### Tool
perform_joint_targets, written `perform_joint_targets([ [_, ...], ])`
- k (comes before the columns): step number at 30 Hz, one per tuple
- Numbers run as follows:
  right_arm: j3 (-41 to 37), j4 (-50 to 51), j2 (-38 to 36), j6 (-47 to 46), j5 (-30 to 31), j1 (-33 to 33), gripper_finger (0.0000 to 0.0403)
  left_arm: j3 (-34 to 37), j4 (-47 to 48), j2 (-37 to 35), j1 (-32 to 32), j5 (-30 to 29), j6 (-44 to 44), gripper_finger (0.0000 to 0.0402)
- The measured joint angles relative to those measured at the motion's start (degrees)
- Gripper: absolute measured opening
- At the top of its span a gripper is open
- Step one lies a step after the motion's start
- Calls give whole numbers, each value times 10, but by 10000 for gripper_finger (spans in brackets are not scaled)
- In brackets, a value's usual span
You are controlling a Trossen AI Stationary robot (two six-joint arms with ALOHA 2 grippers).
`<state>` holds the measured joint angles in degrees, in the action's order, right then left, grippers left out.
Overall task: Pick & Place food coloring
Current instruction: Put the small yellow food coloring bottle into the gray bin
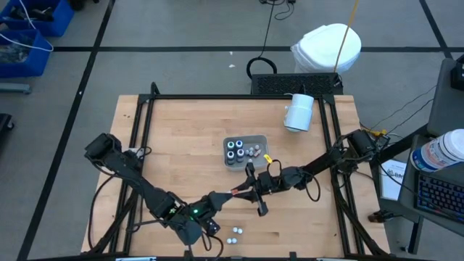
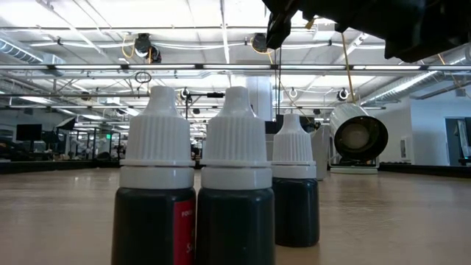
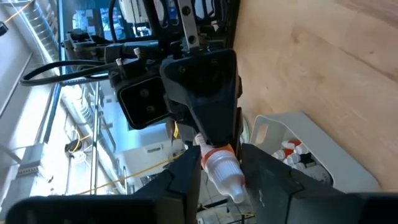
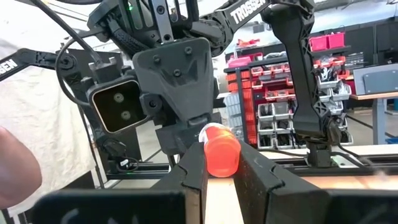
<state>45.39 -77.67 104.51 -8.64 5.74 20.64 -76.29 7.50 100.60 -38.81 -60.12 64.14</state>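
Observation:
A small food coloring bottle [image 1: 237, 193] with an orange body and a white dropper cap is held in the air between both grippers, over the table's near middle. My left gripper [image 1: 226, 196] comes from the left and is part open around it. My right gripper [image 1: 247, 190] comes from the right and is shut on it. The grey tray [image 1: 255, 140] behind them holds several more bottles [image 1: 233, 151]. Three dark bottles with white caps [image 2: 234, 184] stand on their bases right in front of the low camera. My left gripper [image 3: 222, 182] has the bottle's white cap end [image 3: 227, 176] between its two fingers, coming level from the table's left. The bottle lies along the fingers, clear of the table. My right gripper [image 4: 221, 167] pinches the orange body [image 4: 221, 149] at the bottle's base end between its two fingers, coming level from the table's right. The bottle is lifted clear and points toward the left gripper.
A large white cylinder [image 1: 299, 112] lies on its side near the far right corner, also seen as the white cylinder [image 2: 358, 136] in the low view. Four small loose bottles [image 1: 233, 233] stand by the near edge. A black frame [image 1: 217, 96] borders the wooden table.

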Motion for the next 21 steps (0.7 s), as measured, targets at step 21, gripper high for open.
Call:
perform_joint_targets([
  [21, 0, 0, 0, 1, -10, 0, 46, 0, -2, 0, -1, -10, -1, 54],
])
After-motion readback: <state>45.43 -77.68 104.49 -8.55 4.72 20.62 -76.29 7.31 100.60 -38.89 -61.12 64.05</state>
